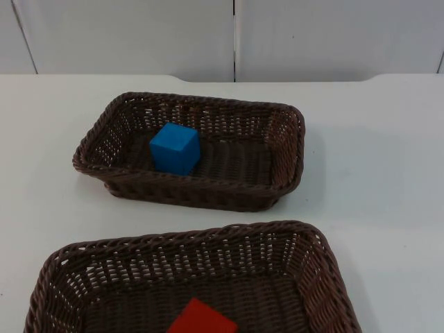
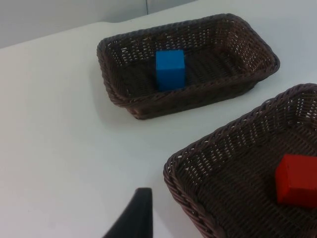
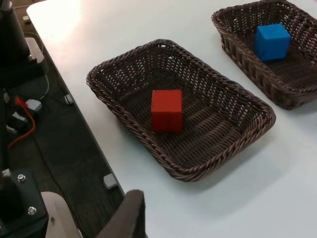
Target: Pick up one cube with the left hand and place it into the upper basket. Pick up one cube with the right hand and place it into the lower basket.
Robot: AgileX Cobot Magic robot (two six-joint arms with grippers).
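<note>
A blue cube (image 1: 175,148) (image 2: 170,69) (image 3: 272,41) sits in the left half of the upper brown wicker basket (image 1: 194,191) (image 2: 198,96) (image 3: 247,62). A red cube (image 1: 201,320) (image 2: 296,179) (image 3: 167,110) rests on the floor of the lower wicker basket (image 1: 187,239) (image 2: 213,144) (image 3: 218,163). My left gripper (image 2: 134,218) hangs back over bare table, to the left of the lower basket and apart from both baskets. My right gripper (image 3: 126,218) is held high near the table's front edge, well away from the lower basket. Neither gripper holds anything.
White table top (image 1: 374,159) surrounds both baskets, with free room left and right of them. The grey partition wall (image 1: 236,35) closes the far side. Beyond the table's front edge lies dark floor with robot base hardware (image 3: 20,104).
</note>
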